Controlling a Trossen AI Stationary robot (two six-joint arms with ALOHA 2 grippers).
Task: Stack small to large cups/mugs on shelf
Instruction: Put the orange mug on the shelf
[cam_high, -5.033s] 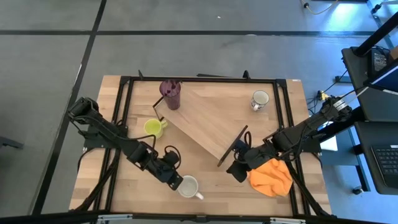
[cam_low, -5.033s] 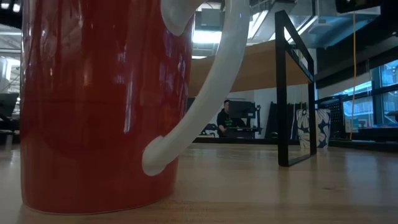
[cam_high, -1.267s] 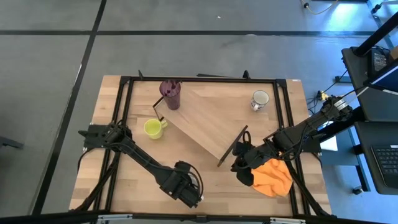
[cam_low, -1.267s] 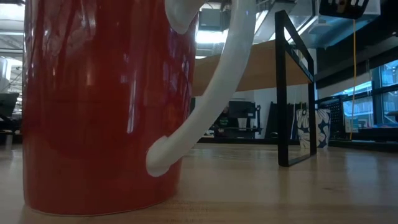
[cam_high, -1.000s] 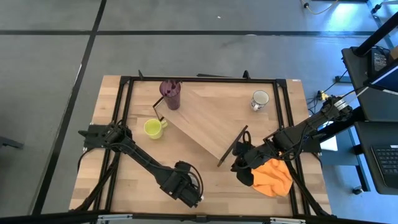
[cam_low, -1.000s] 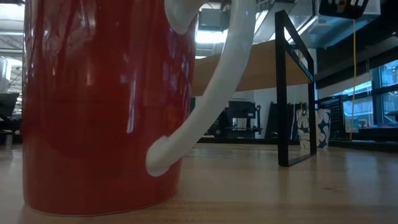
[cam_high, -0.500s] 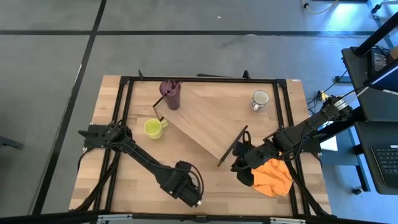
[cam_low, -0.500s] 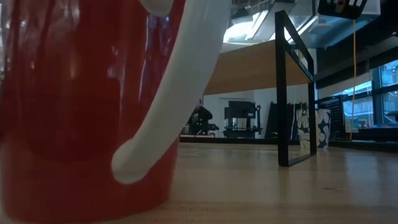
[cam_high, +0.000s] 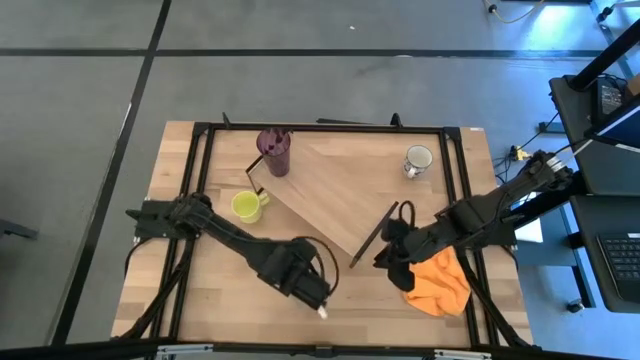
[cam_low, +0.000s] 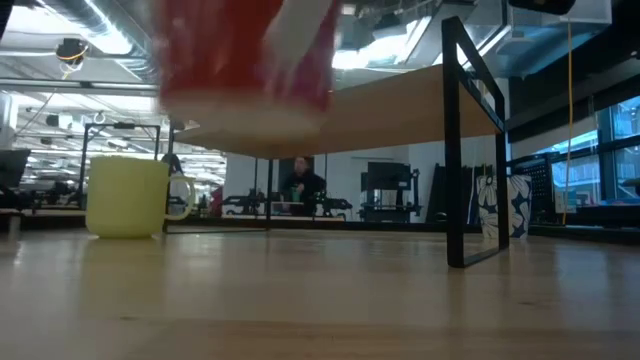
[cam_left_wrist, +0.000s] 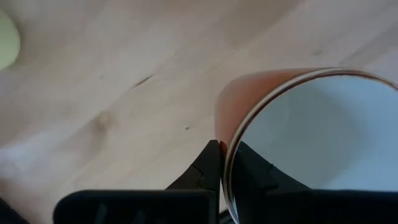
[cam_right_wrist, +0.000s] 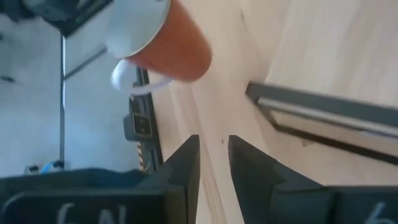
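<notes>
The brownish mug (cam_low: 245, 70), white inside (cam_left_wrist: 305, 130), hangs in the air under my left gripper (cam_high: 308, 285), which is shut on it near the table's front edge; it also shows in the right wrist view (cam_right_wrist: 174, 56). The yellow-green mug (cam_high: 247, 206) stands on its base on the table by the shelf's left end. The shelf (cam_high: 335, 195) is a light plank standing on dark end bars (cam_low: 470, 140). The purple tumbler (cam_high: 273, 150) stands at its far left end, the white-grey mug (cam_high: 418, 160) at the far right. My right gripper (cam_high: 398, 250) hovers part open over bare table, left of an orange cloth. My left gripper pinches the brownish mug's rim (cam_left_wrist: 231, 134), one finger inside the mug and one outside against its wall. The fingers come from above and point down. The mug hangs upright below them, mouth up, its base (cam_low: 250, 125) clear of the table.
An orange cloth (cam_high: 437, 285) lies at the near right, beside my right gripper (cam_right_wrist: 214, 146). A black metal frame (cam_high: 200, 130) runs around the tabletop. Bare wood (cam_high: 230, 300) shows along the near left. A person sits in the room beyond the table (cam_low: 300, 180).
My left gripper has gone up and a little toward the far edge. With it the brownish mug has left the table and hangs clear, so the yellow-green mug now shows in the low view. My right gripper has drifted slightly toward the far edge.
</notes>
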